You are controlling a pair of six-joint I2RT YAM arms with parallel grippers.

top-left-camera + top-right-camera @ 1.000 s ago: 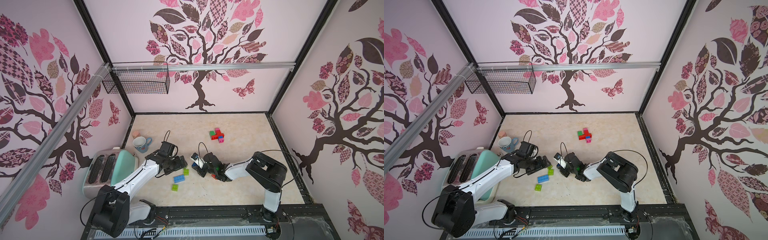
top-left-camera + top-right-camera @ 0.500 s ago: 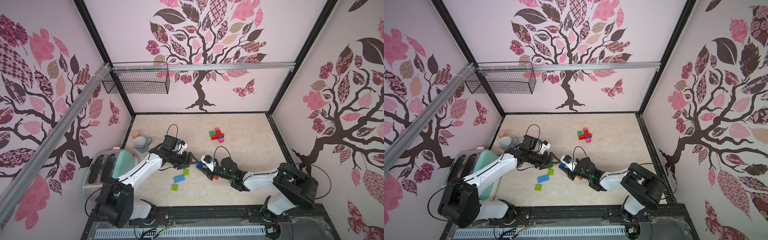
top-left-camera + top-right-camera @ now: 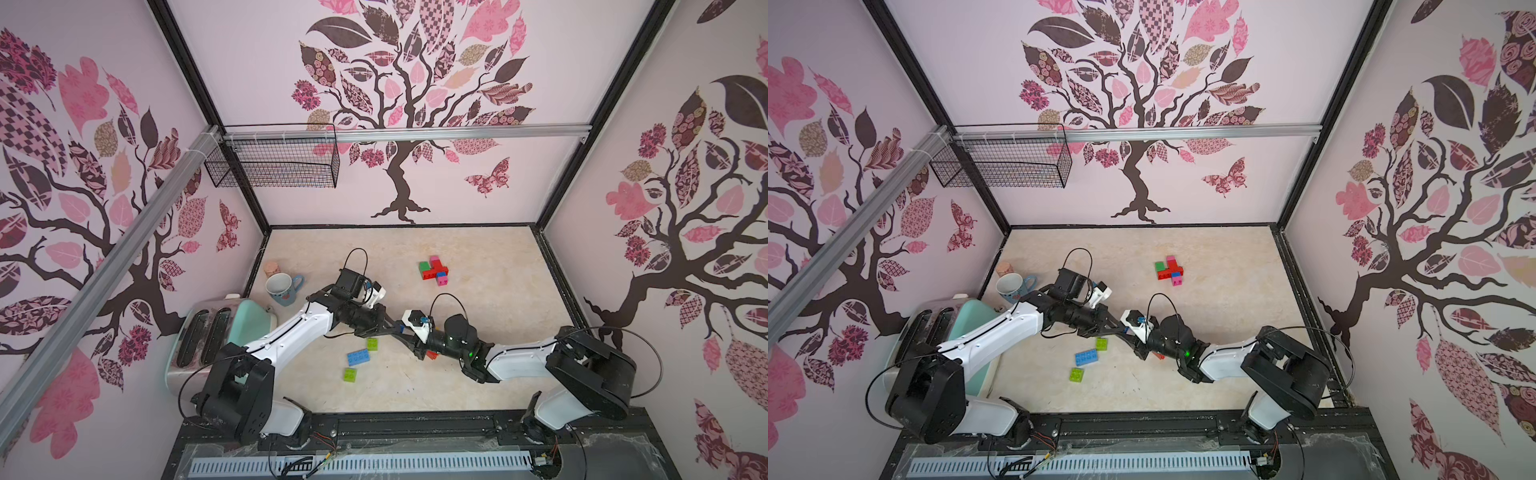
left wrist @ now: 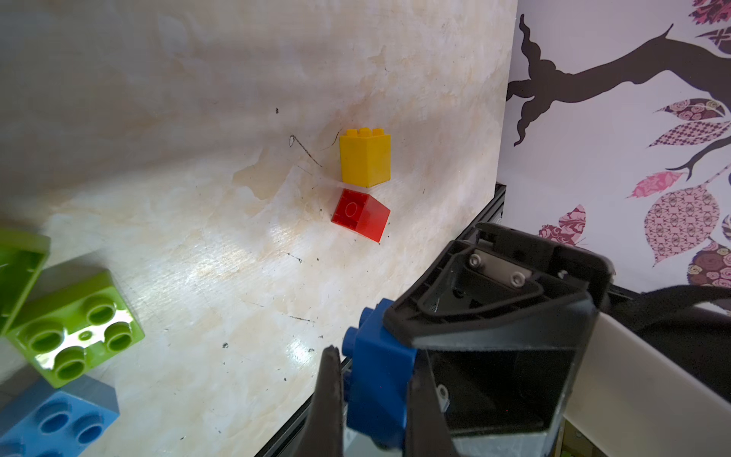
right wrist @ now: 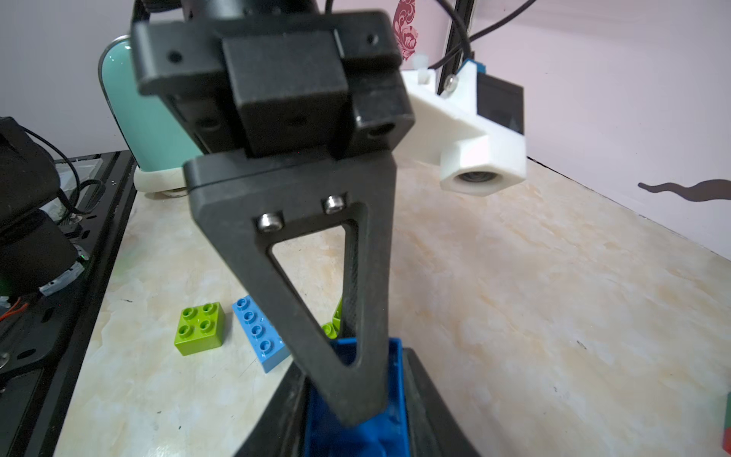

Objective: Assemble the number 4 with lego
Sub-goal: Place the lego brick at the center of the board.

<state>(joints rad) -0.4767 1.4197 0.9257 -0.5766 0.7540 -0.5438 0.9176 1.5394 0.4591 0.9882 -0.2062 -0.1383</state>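
Above the middle of the table my two grippers meet tip to tip on one dark blue lego brick (image 4: 379,380). My left gripper (image 4: 374,368) is shut on it, a finger on each side. My right gripper (image 5: 354,364) is also shut on the brick (image 5: 356,439) from the opposite end. In both top views the grippers (image 3: 392,326) (image 3: 1133,338) join over the table. A joined cluster of green, red, pink and blue bricks (image 3: 433,270) lies further back. Loose lime (image 3: 372,343), light blue (image 3: 355,357) and lime (image 3: 350,374) bricks lie below the left arm.
A yellow brick (image 4: 364,158) and a tipped red brick (image 4: 360,213) lie under the right arm's side. A mug (image 3: 282,286) and a mint toaster (image 3: 208,336) stand at the left edge. A wire basket (image 3: 274,162) hangs on the back left wall.
My left gripper moved right to meet the right one and closed on the blue brick that the right gripper holds. The right arm stretched out, lifting the brick.
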